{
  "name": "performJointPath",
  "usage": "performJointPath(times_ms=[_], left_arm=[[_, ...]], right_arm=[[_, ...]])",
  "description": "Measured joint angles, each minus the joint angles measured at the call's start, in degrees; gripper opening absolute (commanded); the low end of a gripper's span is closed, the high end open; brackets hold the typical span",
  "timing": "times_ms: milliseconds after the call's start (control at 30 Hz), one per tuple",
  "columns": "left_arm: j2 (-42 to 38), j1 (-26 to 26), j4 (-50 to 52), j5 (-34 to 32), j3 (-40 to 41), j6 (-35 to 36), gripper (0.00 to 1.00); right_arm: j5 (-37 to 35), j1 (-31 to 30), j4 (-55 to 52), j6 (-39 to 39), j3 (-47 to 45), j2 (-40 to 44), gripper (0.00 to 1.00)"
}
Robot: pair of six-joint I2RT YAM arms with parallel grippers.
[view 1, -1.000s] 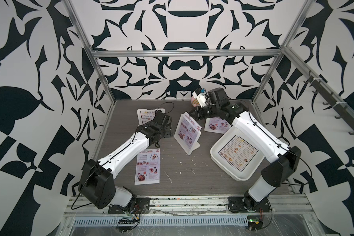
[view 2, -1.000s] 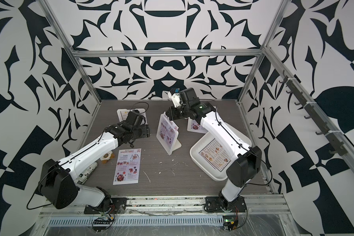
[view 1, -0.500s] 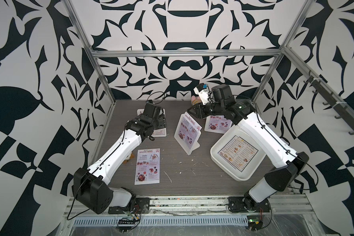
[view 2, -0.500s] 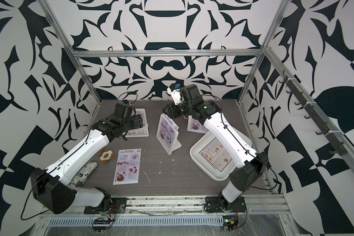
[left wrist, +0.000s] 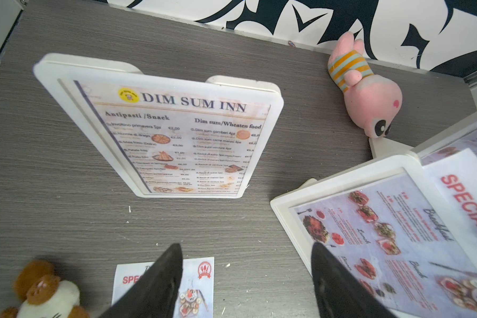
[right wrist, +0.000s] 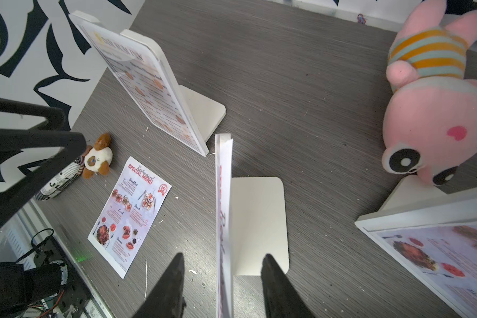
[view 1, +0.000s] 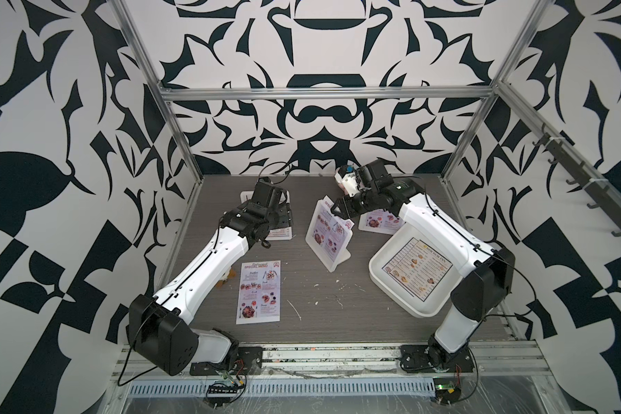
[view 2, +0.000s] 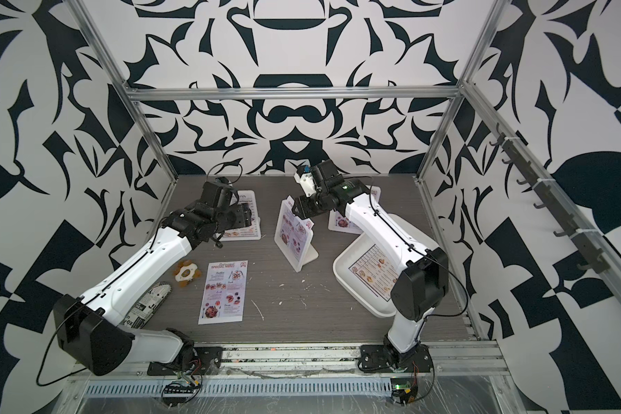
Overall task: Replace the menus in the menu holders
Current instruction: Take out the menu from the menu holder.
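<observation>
Menu holder (view 1: pixel 328 240) mid-table, loose menu (view 1: pixel 259 292) before it to the left, tray (view 1: pixel 391 291) at right, another menu (view 1: pixel 416 267) in it

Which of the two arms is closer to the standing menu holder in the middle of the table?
The right gripper: its fingers straddle the sheet at the top of the middle holder. The left gripper hangs off to the side, facing the Dim Sum Inn holder.

Bare table (view 1: pixel 323 322) between flat menu (view 1: pixel 260 292) and tray (view 1: pixel 388 292) lies open.
</observation>
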State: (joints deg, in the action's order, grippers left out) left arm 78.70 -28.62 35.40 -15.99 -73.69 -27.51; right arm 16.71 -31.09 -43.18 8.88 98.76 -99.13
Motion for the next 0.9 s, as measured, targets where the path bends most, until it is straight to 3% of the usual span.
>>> performJointPath(times_ms=[133,367,600,900], left_arm=[[0.0,0.0,0.0,0.31,0.17,0.11,0.76],[0.0,0.0,-0.02,0.42,0.22,0.13,0.75],[0.0,0.0,-0.31,0.35,0.22,0.13,0.75],[-0.02,0.28,-0.39,-2.4,0.2,0.15,0.79]], right_arm=[[0.24,0.0,-0.09,-0.04,0.0,-0.09,0.13],[0.31,0.35,-0.11,0.37,0.0,-0.09,0.01],[2.6,1.57,-0.76,0.46,2.47,-0.07,0.0],[5.03,3.23,-0.7,0.48,12.76,1.86,0.0]])
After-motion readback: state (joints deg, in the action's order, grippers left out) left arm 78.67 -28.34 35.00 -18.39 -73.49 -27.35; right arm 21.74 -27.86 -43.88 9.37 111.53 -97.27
